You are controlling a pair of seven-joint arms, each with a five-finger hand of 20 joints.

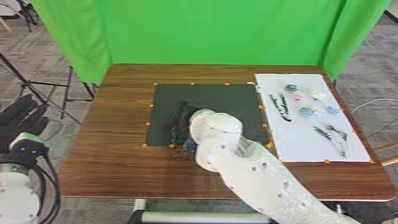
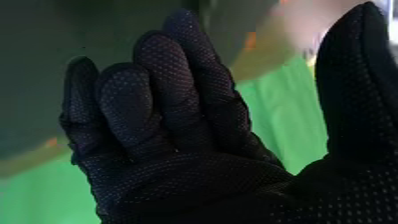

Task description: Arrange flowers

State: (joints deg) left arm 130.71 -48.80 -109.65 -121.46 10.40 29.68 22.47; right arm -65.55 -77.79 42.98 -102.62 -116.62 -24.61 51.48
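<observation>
Brown wooden table [image 1: 107, 160] is backed by a bright green curtain [image 1: 204, 35], and a white rectangular sheet [image 1: 302, 142] at the right of the frame is laid with small blue, pink and pale artificial blooms [image 1: 307, 111] above dark leafy stems [image 1: 333, 134]. Over the black rectangular mat [image 1: 240, 95] at centre, the black-gloved right hand [image 1: 185, 120] is held partly open, fingers bent, thumb apart. At far left, the black-gloved left hand [image 1: 22, 117] is held partly open beside the table.
</observation>
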